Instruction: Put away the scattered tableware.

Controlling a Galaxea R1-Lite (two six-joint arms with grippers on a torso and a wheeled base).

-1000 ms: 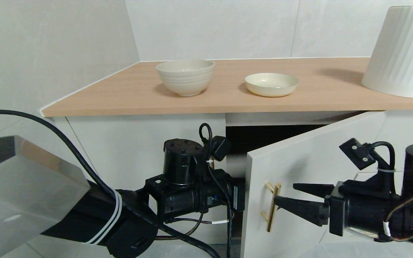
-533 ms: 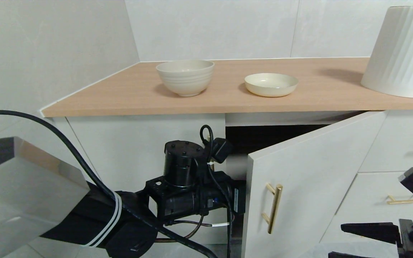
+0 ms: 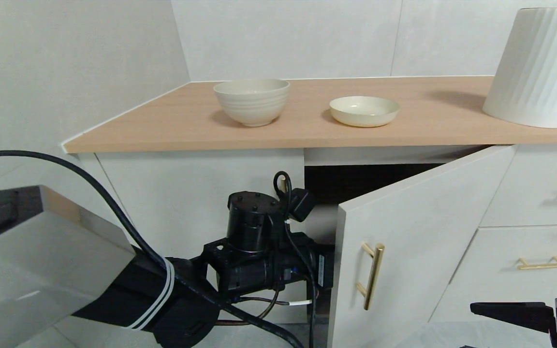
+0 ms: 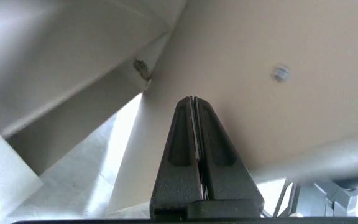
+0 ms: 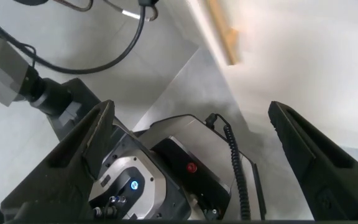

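On the wooden surface point(image 3: 307, 133), a bowl point(image 3: 252, 101) and a shallow dish point(image 3: 364, 110) are seen apart, above a half-open cabinet door point(image 3: 418, 227). At the left wrist, the left end effector point(image 4: 194, 134) is pressed together near a pale panel point(image 4: 291, 37). At the right wrist, the right end effector point(image 5: 191, 118) is spread, empty. The door is probably best swung wider first, with its edge cleared.

My head camera looks forward and slightly down: counter point(image 3: 307, 130) across the upper frame, open cabinet door point(image 3: 418, 232) lower right. My left wrist camera peers closely past my left gripper point(image 4: 192, 99) at a beige panel point(image 4: 278, 93). My right wrist camera faces the floor point(image 5: 185, 81), sharing the door's gold handle point(image 5: 219, 31) with the head view.
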